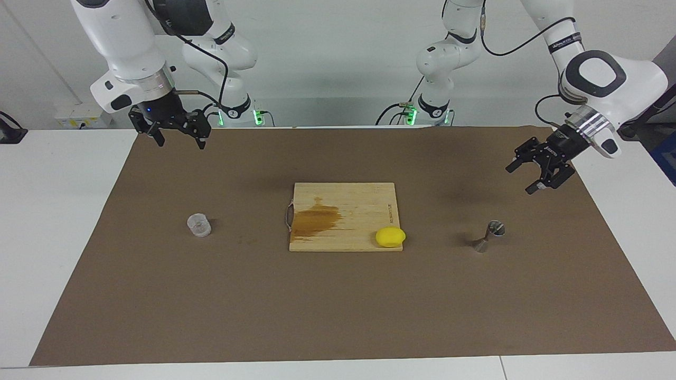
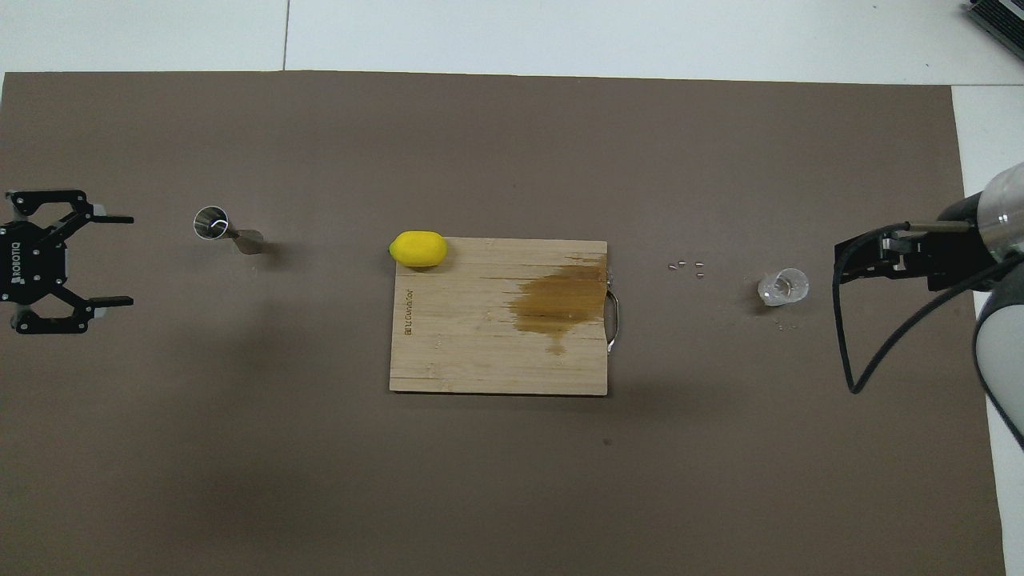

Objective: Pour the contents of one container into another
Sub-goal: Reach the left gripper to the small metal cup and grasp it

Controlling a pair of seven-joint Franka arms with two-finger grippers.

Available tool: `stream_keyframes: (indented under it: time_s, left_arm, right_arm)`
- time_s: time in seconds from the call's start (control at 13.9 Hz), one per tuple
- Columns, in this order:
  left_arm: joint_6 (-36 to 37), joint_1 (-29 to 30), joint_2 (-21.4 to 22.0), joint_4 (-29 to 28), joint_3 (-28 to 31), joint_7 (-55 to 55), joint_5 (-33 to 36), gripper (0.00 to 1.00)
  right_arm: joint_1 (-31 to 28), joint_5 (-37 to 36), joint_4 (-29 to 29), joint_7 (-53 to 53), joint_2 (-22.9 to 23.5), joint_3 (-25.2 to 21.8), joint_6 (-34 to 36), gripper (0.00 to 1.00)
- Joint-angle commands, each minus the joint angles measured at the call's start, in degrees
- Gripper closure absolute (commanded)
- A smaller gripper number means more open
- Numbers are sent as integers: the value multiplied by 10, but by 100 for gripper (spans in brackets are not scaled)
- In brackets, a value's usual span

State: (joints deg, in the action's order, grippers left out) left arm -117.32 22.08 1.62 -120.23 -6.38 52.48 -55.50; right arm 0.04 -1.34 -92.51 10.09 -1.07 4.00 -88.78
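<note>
Two arms poised over the counter [image 1: 68,211]
Left end effector [image 1: 520,178] fingers apart above the brown mat near the small steel hourglass jigger [image 1: 488,236]; right end effector [image 1: 179,141] fingers apart, raised, well apart from the small clear cup [image 1: 199,225].

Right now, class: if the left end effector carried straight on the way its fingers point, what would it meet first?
Probably the steel jigger: the open left end effector points along the mat toward it. Height is unclear, so it might pass above.

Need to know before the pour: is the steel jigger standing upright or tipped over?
Upright: the jigger stands on one cone on the mat, its open mouth facing up in the overhead view.
</note>
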Motion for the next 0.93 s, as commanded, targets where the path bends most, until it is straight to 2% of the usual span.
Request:
stream_keyframes:
  time_s: [0.0,0.29,0.57,0.86]
  left_arm:
    - [-91,8,37,-82,-7,56,-101,0]
    - [-165,-5,36,-127,-10,101,-229,0]
    - [-170,-25,-1,-125,-11,123,-283,0]
    - [-234,-72,-34,-121,-11,120,-354,1]
  right_arm:
    - [-7,6,-13,10,-13,5,3,0]
    - [-7,6,-14,10,-13,5,3,0]
    - [-7,6,-13,10,-13,5,3,0]
    - [-7,6,-13,10,-13,5,3,0]
